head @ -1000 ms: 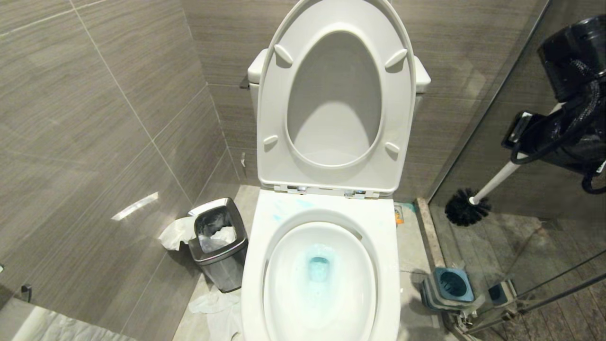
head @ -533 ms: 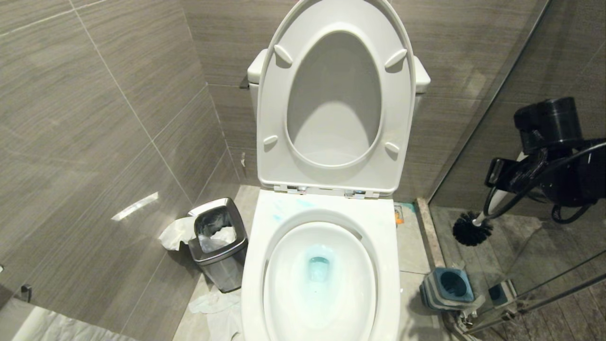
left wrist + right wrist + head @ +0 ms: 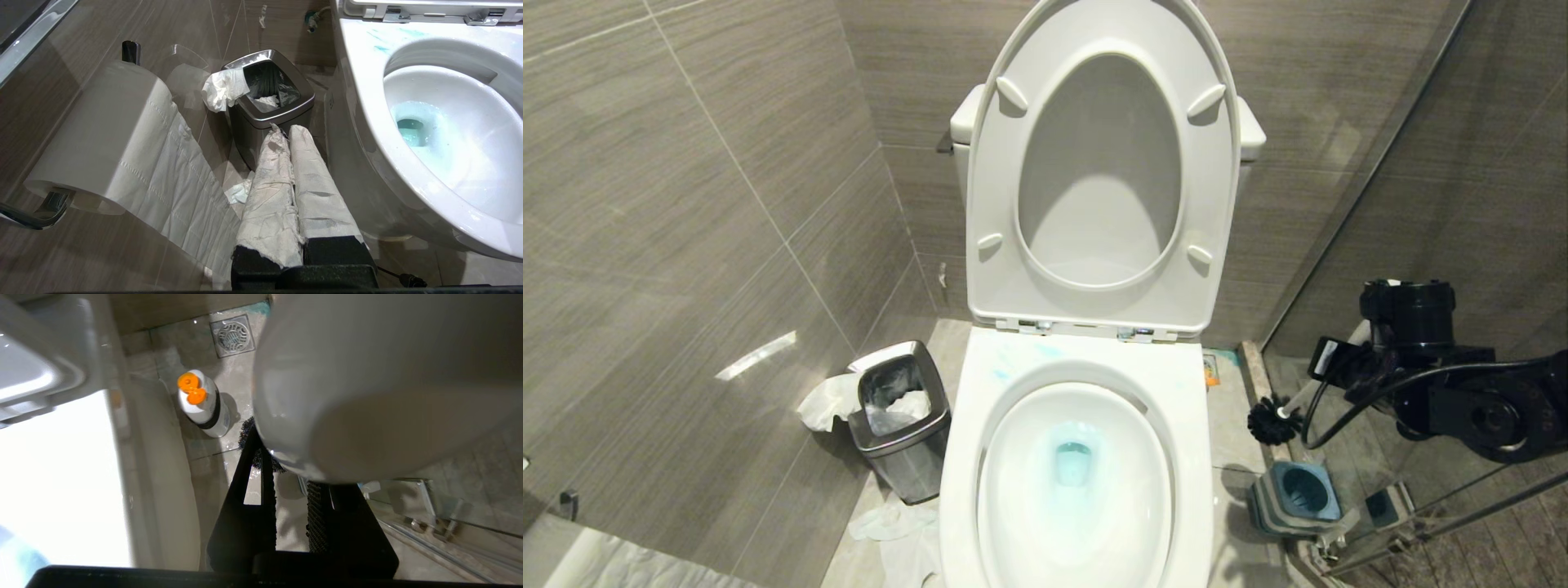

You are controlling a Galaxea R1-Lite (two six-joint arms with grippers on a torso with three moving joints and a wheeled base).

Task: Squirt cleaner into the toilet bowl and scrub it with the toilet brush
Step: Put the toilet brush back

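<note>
The white toilet bowl (image 3: 1013,490) stands open, seat and lid raised. The cleaner (image 3: 1072,459) tints its water pale blue and leaves smears (image 3: 1045,351) on the back rim. My right gripper (image 3: 1343,359) is shut on the toilet brush (image 3: 1298,400), low at the toilet's right side. The black bristle head (image 3: 1267,420) hangs just above the blue-and-grey holder (image 3: 1298,494). In the right wrist view the handle's rounded knob (image 3: 367,375) hides my right gripper's (image 3: 286,461) tips. My left gripper (image 3: 286,132), its fingers wrapped in paper, is shut and empty beside the bowl (image 3: 449,106).
A steel waste bin (image 3: 900,416) with tissues stands left of the toilet. A toilet paper roll (image 3: 110,134) hangs on the left wall. A white bottle with an orange cap (image 3: 202,402) and a floor drain (image 3: 233,335) lie behind the brush. A glass panel (image 3: 1421,204) borders the right.
My right arm has dropped and swung left with the toilet brush. Its bristle head went from beside the glass, higher up, to just over the holder. The left arm stayed still.
</note>
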